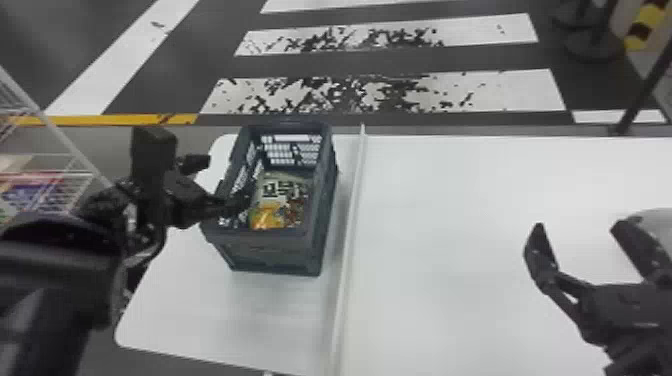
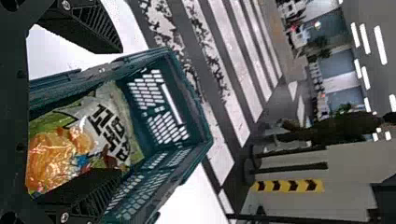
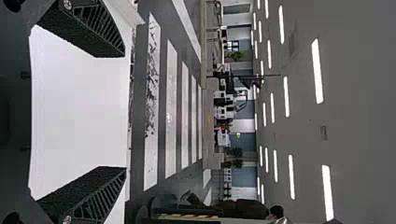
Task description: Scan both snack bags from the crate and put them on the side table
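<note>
In the head view my left gripper [image 1: 220,181] stands open at the left side of the dark crate [image 1: 275,250], one finger outside its wall and the other over its inside. A snack bag [image 1: 282,197], white and green with an orange part, lies in the crate; whether a second lies under it I cannot tell. The left wrist view has the open left gripper [image 2: 119,112] with its lower finger over the edge of the bag [image 2: 100,130], inside the crate [image 2: 198,126]. My right gripper [image 1: 578,226] is open above the white table's right part; in the right wrist view that gripper [image 3: 124,111] holds nothing.
A raised white strip [image 1: 350,225] divides the white table [image 1: 450,250] just right of the crate. At the far left stands a white wire rack [image 1: 75,150] with colourful packages. Beyond the table lies a dark floor with white stripes [image 1: 385,95].
</note>
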